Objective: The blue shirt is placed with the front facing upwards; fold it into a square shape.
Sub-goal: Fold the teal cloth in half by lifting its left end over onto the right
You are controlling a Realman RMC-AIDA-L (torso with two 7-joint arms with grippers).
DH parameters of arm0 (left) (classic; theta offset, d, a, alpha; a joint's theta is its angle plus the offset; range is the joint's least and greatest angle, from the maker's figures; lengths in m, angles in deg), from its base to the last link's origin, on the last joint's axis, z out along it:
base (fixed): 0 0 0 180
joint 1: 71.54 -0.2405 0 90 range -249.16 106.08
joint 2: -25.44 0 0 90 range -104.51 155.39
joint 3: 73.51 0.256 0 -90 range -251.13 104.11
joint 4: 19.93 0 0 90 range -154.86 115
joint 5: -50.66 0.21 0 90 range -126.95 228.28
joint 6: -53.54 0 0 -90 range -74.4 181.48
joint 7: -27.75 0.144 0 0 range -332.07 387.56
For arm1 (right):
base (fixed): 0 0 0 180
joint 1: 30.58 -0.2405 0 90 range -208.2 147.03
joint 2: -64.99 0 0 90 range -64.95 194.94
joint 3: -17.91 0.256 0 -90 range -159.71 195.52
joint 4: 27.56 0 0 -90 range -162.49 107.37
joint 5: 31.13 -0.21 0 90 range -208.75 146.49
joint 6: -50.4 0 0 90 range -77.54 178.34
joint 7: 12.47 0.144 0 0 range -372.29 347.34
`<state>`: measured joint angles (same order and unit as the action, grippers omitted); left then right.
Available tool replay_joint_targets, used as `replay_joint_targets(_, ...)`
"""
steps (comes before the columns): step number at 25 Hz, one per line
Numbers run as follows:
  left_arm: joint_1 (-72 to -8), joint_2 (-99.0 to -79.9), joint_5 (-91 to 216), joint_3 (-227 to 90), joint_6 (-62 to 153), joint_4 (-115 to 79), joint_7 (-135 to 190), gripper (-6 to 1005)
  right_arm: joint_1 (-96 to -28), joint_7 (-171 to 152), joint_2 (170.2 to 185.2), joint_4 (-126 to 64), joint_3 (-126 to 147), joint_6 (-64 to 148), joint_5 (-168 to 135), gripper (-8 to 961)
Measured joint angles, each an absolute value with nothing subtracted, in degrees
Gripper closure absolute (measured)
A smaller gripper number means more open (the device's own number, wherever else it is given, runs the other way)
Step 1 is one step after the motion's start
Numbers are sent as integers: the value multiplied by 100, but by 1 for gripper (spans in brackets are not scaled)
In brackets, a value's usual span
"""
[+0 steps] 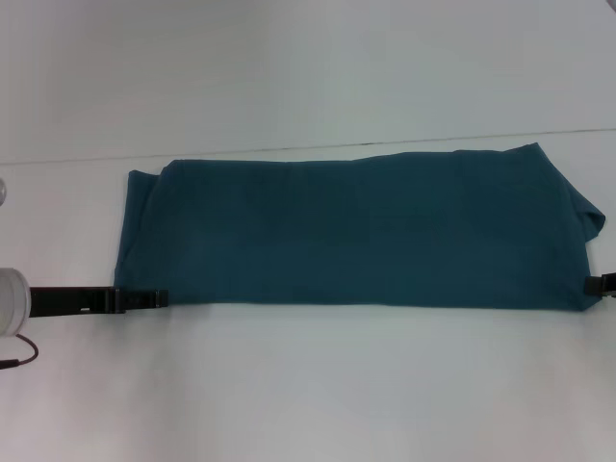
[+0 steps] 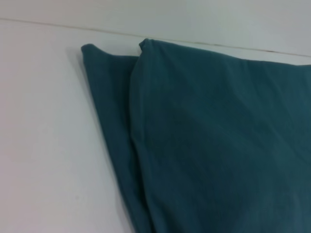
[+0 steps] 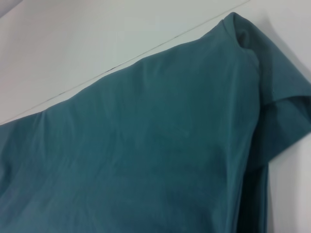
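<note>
White tabletop (image 1: 308, 385) fills the head view, matte and plain, with a thin dark seam line (image 1: 289, 149) running across it just behind the cloth.

Large dark teal-blue cotton shirt (image 1: 356, 231) lies flat across the middle of the table as a long horizontal band, folded over on itself; only plain fabric faces up, no lettering or collar visible. Near edge is straight and even. On the robot's left end an under layer (image 2: 104, 111) sticks out past the top layer, seen clearly in the left wrist view as two stepped edges. On the right end a sleeve-like flap (image 3: 282, 97) folds out beyond the main panel and casts a dark crease beneath it.

Left gripper (image 1: 159, 299), black, reaches in low from the left edge of the head view and meets the shirt's near-left corner; fingers are at the cloth edge, though whether fabric is pinched between them is hard to make out. A white cylindrical arm segment (image 1: 12, 300) sits behind it, cut off by the frame, with a thin dark cable (image 1: 24, 356) looping below.

Right gripper (image 1: 606, 284) shows only as a small black tip at the right frame edge, beside the shirt's near-right corner; whether its fingers are apart or together cannot be told.
</note>
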<state>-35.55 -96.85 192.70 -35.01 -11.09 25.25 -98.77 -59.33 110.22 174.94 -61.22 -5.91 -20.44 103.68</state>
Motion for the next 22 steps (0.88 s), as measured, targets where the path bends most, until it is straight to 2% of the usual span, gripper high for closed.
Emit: replay_joint_targets(22, -3519, -9668, 19470, -3510, -970, 2527, -10042, 91, -5933, 11031, 17494, -6137, -591, -2044, 10370, 953)
